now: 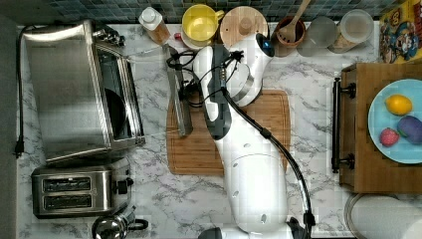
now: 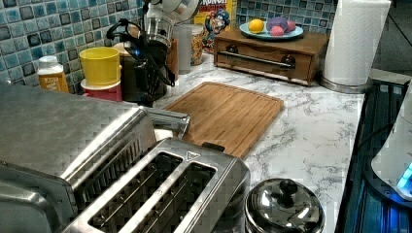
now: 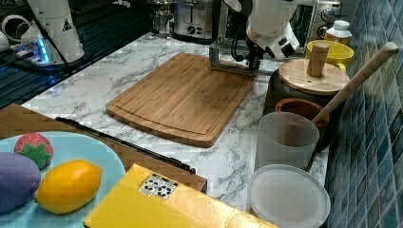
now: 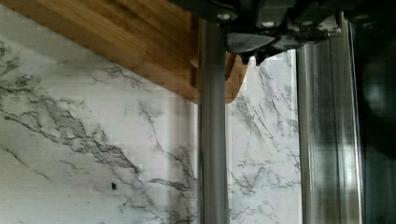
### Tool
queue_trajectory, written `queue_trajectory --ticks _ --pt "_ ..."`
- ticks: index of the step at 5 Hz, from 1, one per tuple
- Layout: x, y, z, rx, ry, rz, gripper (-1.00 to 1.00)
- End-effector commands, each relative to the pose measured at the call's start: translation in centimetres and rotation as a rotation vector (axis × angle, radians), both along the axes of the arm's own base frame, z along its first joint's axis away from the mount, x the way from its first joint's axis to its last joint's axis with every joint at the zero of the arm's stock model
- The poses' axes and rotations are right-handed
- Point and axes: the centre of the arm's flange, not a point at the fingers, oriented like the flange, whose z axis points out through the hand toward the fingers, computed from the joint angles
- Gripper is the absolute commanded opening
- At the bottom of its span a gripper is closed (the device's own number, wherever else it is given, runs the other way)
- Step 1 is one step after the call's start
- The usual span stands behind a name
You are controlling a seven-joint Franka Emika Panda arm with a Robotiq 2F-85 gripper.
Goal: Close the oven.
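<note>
The jaws are almost fully shut. The gripper sits right at the handle of the oven, which stands at the top view's left beside the toaster. Its door is dropped open, so the handle lies out over the edge of the cutting board. We judge the arm reaches low and sideways because the bar is the only purchase for swinging the door up. Closing is not yet done.
</note>
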Motion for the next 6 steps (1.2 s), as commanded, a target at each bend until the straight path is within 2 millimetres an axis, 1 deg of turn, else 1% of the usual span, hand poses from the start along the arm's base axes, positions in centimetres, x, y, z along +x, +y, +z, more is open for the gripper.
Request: queue_trajectory --ticks 1,2,3,4,5,6 --pt "-4.2 19.3 19.9 0.014 -0.261 0.182 -1.00" --pt "-5.6 25.0 19.1 -0.151 -0.265 0.231 -1.00" --pt "-6.9 30.9 17.0 -0.389 -0.295 0.303 -1.00" --pt "-7.4 33.1 16.3 -0.468 -0.283 0.276 -1.00" --pt "-8.6 33.8 18.9 -0.432 -0.336 0.217 -1.00" --pt "-8.9 33.0 21.3 -0.419 -0.385 0.205 -1.00"
